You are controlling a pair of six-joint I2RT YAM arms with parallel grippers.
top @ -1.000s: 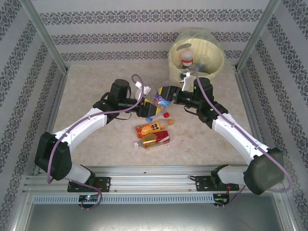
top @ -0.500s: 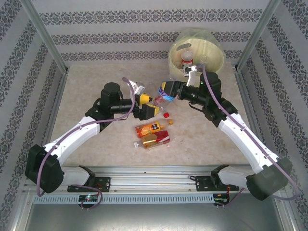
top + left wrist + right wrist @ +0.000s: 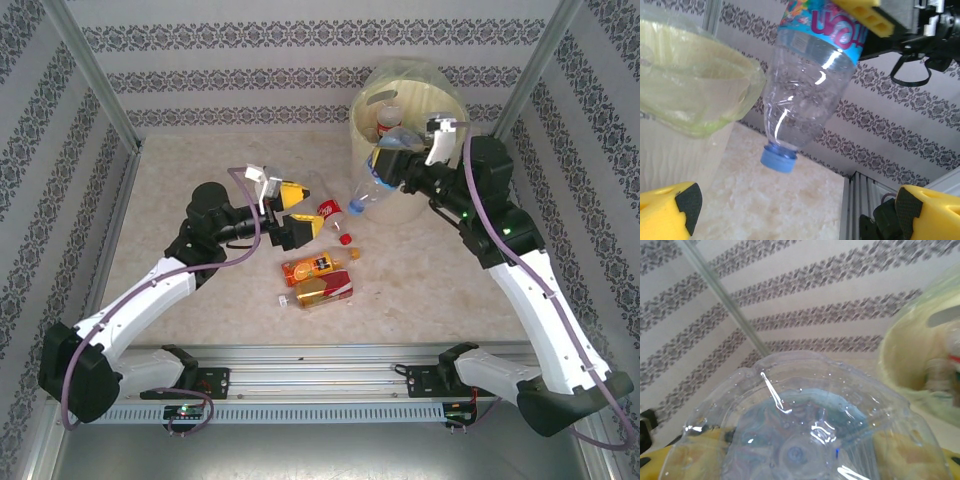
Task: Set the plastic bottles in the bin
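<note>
My right gripper (image 3: 390,163) is shut on a clear bottle (image 3: 366,184) with a blue cap and a blue label, held in the air, cap down, against the near left side of the bin (image 3: 440,105). In the left wrist view that bottle (image 3: 805,95) hangs beside the bin (image 3: 695,100). Its base (image 3: 805,430) sits between my right fingers, with the bin (image 3: 920,365) to the right. My left gripper (image 3: 298,210) stands open and empty. A red-labelled clear bottle (image 3: 327,210) lies just past it. Two orange bottles (image 3: 318,266) (image 3: 320,291) lie nearer.
The bin holds several bottles, one with a red label (image 3: 388,118). The red cap (image 3: 345,240) on the red-labelled clear bottle lies by the orange bottles. Patterned walls and metal posts (image 3: 95,90) close in the table on three sides. A metal rail (image 3: 320,360) runs along the near edge.
My left gripper opened, let go of the blue-capped bottle and rose. My right gripper carried that bottle up and right, toward the bin.
</note>
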